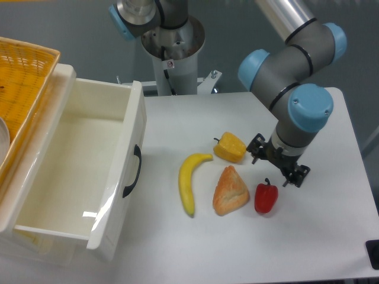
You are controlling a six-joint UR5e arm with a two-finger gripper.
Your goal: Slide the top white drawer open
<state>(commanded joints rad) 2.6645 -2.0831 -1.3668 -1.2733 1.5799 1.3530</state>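
Item one, the top white drawer [71, 171]: I see it at the left of the table [331, 236], pulled well out of its cabinet, its long axis running from about 12 o'clock down to 6 o'clock with a slight lean. Its panelled front faces 3 o'clock, toward the food. Finish is glossy cream-white plastic; the box is deep and rectangular, the inside bare, with a bright glare patch on the floor near the front. One curved black handle [132, 171] sits on the front panel, running top to bottom.

Item two, the gripper [278, 164]: black, hanging from the grey-and-blue arm [296, 89] over the right half of the table. From the gripper, the drawer lies well apart at 9 o'clock, with the food between them. I read the two fingers as spread, with nothing between them.

Item three, food: a banana [189, 180], a bread wedge [230, 190], a red pepper [266, 196] just at 7 o'clock of the gripper, a yellow pepper [230, 147] at its 9 o'clock.

Item four: a yellow basket [21, 89] at the drawer's 10 o'clock.
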